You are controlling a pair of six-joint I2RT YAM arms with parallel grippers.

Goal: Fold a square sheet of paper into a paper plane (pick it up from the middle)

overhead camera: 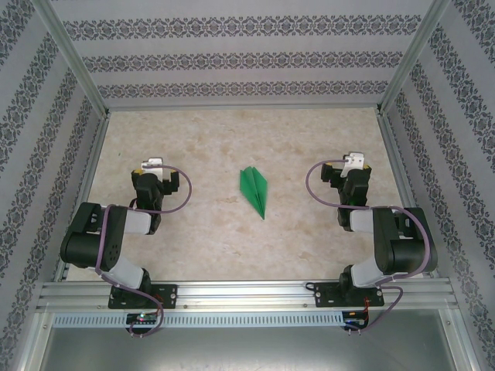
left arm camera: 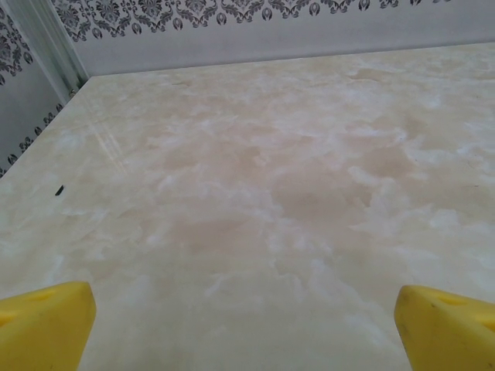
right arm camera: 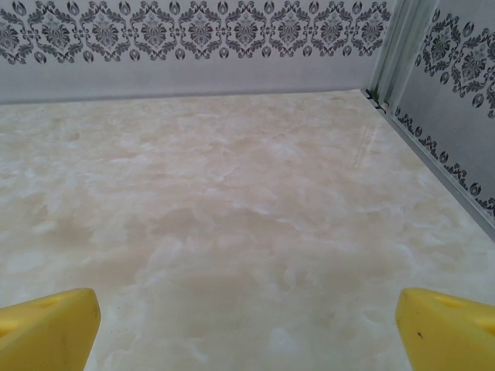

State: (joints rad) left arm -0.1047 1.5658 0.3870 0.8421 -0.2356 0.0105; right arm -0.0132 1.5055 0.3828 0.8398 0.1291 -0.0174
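On the marbled table (overhead camera: 193, 239), the paper plane (overhead camera: 255, 192) lies flat at centre, nose toward five o'clock, with open tabletop round it out to the patterned walls (overhead camera: 232, 58). It sits at three o'clock from the left gripper (left arm camera: 244, 328) and nine o'clock from the right gripper (right arm camera: 247, 331), well apart from both. Each pincer gapes wide, holding nothing.

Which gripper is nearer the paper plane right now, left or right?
Neither clearly: the paper plane lies about midway between them. Left gripper sits to its left, right gripper to its right, both open, not touching it.
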